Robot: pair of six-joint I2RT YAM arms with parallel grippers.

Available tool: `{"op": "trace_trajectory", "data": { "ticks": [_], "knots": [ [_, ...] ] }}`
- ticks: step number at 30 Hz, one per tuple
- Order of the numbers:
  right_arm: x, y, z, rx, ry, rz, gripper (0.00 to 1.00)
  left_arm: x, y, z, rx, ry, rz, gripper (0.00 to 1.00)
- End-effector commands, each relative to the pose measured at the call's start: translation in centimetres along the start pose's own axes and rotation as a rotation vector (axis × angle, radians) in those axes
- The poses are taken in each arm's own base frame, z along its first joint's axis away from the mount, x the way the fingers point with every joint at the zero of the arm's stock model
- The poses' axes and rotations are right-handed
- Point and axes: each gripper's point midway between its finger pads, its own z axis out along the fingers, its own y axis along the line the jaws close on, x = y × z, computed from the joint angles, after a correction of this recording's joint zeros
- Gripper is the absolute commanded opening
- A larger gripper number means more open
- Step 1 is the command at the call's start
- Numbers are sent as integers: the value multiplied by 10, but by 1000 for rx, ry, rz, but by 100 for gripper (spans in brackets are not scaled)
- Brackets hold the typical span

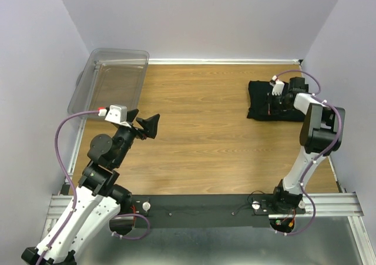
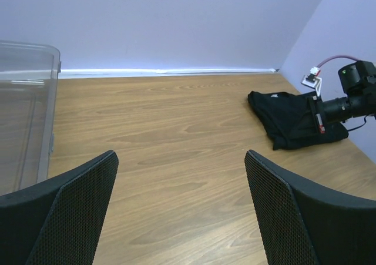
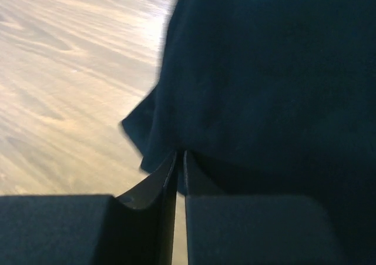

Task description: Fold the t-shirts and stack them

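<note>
A folded black t-shirt [image 1: 259, 104] lies at the far right of the wooden table [image 1: 200, 130]; it also shows in the left wrist view as a dark bundle [image 2: 285, 119]. My right gripper [image 1: 272, 107] sits low over it. In the right wrist view its jaws [image 3: 180, 154] are pressed together on a fold at the edge of the black cloth [image 3: 264, 71]. My left gripper [image 1: 150, 126] hovers over the left part of the table, far from the shirt. Its mesh-padded fingers [image 2: 82, 206] stand wide apart with nothing between them.
A clear plastic bin [image 1: 114, 71] stands at the far left corner, its wall seen in the left wrist view [image 2: 23, 100]. Lilac walls close in the table at the back and both sides. A black rail [image 1: 200, 209] runs along the near edge.
</note>
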Motion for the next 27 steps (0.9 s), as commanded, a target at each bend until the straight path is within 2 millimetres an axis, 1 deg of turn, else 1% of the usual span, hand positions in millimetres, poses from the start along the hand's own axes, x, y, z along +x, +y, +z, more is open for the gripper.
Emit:
{"op": "trace_trajectory", "data": {
  "ticks": [1, 2, 6, 8, 10, 11, 12, 13, 15, 16, 17, 18, 20, 21, 22, 23, 24, 25, 26, 27],
  "knots": [
    [22, -15, 28, 2, 73, 94, 14, 11, 2, 1, 0, 44, 25, 96],
    [31, -21, 32, 25, 101, 107, 13, 12, 2, 0, 5, 45, 25, 96],
    [36, -30, 33, 73, 126, 87, 14, 11, -1, 0, 19, 38, 22, 96],
    [27, -26, 26, 67, 110, 54, 16, 12, -3, 1, 28, 42, 24, 96],
    [13, -19, 17, 49, 78, 12, 21, 12, -3, 2, 30, 45, 27, 96],
    [-5, -8, 2, 37, 33, -40, 30, 11, -4, 2, 34, 43, 27, 96],
    [-15, -2, -6, 32, 9, -65, 35, 11, -3, 2, 31, 44, 29, 96],
    [-32, 9, -24, 36, -33, -117, 38, 10, -3, 1, 32, 39, 30, 96],
    [-54, 16, -45, 71, -87, -172, 48, 6, -2, -1, 21, 24, 28, 96],
    [-62, 17, -54, 97, -106, -198, 50, 3, -2, -3, 24, 9, 25, 96],
    [-74, 19, -71, 155, -140, -237, 53, -1, -1, -4, 16, -3, 24, 96],
    [-78, 19, -79, 186, -152, -256, 64, -2, 0, -5, 11, -9, 24, 96],
    [-83, 15, -97, 271, -176, -298, 80, -4, 3, -6, -8, -20, 23, 96],
    [-93, 23, -116, 315, -229, -333, 100, -4, 6, -6, -29, -19, 11, 96],
    [-80, 21, -119, 348, -233, -326, 100, -4, 11, -4, -59, -15, -1, 98],
    [-94, 20, -131, 412, -328, -322, 100, -2, 17, -4, -90, -4, -11, 98],
    [-99, 23, -160, 516, -413, -321, 100, -4, 27, -3, -134, -7, -16, 98],
    [-83, 17, -161, 562, -428, -279, 100, -2, 30, 0, -140, 2, -16, 98],
    [-89, 18, -173, 605, -520, -223, 100, 3, 24, 5, -89, 23, -18, 98],
    [-90, 21, -199, 687, -593, -187, 100, 5, 39, 8, -120, 27, -29, 98]
  ]
}}
